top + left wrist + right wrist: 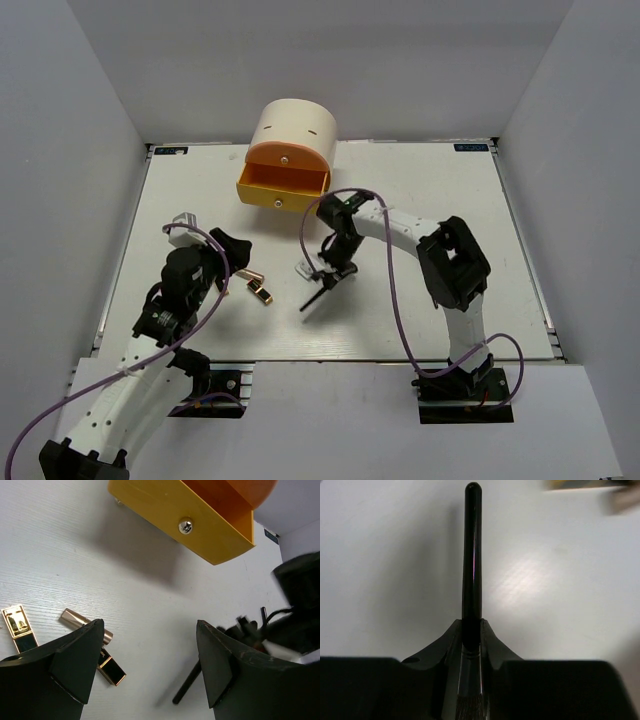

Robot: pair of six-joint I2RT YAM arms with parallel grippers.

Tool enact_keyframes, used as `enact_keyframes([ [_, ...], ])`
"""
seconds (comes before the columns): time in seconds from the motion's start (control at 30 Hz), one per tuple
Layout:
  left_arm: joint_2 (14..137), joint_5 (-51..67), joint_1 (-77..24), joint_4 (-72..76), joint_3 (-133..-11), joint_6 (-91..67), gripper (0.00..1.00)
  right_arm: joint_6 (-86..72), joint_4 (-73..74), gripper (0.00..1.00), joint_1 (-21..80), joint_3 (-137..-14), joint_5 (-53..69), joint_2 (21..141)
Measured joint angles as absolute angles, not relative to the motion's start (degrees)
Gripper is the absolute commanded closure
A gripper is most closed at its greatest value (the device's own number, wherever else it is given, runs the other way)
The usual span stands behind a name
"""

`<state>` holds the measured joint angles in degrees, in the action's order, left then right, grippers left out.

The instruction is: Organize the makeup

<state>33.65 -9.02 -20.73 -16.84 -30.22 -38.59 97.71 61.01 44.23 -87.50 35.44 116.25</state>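
My right gripper [471,625] is shut on a thin black-handled brush [472,555]; the handle sticks out straight ahead and the bristles lie back between the fingers. From above, the brush [313,299] slants down-left from the right gripper [332,272] near the table's middle. My left gripper [150,627] stands open over bare table, holding nothing. A gold-black lipstick [19,626], a rose-gold lipstick [80,621] and a black-and-gold piece [111,669] lie by its left finger. The brush's handle end [187,685] shows beside its right finger.
A cream half-round box [292,128] stands at the back with its orange-yellow drawer [283,185] pulled open; the drawer front and knob [185,526] show in the left wrist view. The small white piece beside the right gripper is the gripper's own bracket.
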Motion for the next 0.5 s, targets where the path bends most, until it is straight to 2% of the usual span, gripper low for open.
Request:
enact_keyframes([
  [0.13, 32.51, -9.08, -20.73, -16.73, -29.82, -38.57, 0.16, 83.40, 55.18, 1.00, 43.40, -96.12, 38.85, 113.23],
  [0.3, 31.16, -9.28, -20.73, -16.71, -29.45, -38.59, 0.16, 64.45, 40.51, 1.00, 43.03, -99.77, 39.24, 105.41],
  [0.5, 31.03, -9.28, -20.73, -16.71, -29.45, -38.65, 0.16, 44.64, 21.06, 1.00, 43.13, -102.30, 32.97, 104.47],
])
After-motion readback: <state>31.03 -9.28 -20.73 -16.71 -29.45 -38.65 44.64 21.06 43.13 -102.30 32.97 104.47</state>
